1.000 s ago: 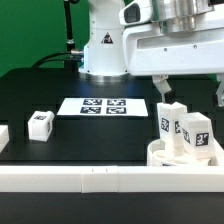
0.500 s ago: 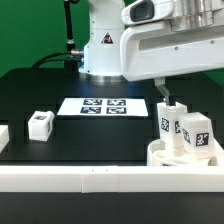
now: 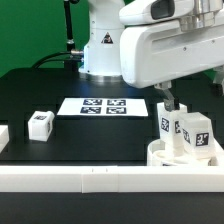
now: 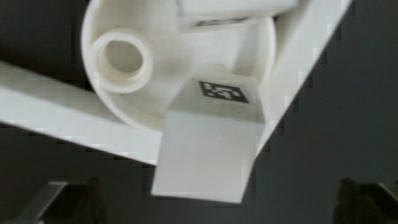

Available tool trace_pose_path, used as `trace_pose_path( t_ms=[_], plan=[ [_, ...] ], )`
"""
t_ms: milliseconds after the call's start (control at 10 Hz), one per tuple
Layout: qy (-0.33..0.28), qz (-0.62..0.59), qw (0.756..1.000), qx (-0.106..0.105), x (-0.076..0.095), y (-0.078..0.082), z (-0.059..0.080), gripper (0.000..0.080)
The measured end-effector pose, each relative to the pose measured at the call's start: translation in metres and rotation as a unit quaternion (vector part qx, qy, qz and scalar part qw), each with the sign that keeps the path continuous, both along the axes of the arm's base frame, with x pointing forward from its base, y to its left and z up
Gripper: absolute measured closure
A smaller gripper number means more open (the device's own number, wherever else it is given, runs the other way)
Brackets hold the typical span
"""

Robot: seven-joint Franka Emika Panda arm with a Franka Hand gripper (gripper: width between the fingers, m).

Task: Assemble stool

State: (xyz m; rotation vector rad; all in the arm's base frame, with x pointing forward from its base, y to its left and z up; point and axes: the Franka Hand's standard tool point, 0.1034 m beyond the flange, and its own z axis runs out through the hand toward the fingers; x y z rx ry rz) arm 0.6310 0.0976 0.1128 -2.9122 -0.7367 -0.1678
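Wrist view, white socketed seat (image 4: 178, 48), tagged blocky leg (image 4: 210, 150)

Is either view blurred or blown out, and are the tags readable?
Exterior view: evenly lit and fairly sharp, marker board tags crisp; the white arm near the lens is bright, low in detail. Wrist view: soft throughout, the leg close up, its tag slightly soft but readable, the seat washed out.
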Motion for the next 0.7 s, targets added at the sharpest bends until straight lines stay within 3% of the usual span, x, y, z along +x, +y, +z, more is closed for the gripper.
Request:
trace_pose_path(
  t_ms=[200,400,700],
  plan=[
    [-0.014,0.142,0.989,-0.026,-0.001,0.009,-0.006,0.0151],
    [-0.012,0.232,0.972,-0.037,0.006,0.013,-0.01,0.0151],
    [-0.028,0.402,0.913,-0.063,0.011,0.006,-0.012,0.0151]
  ],
)
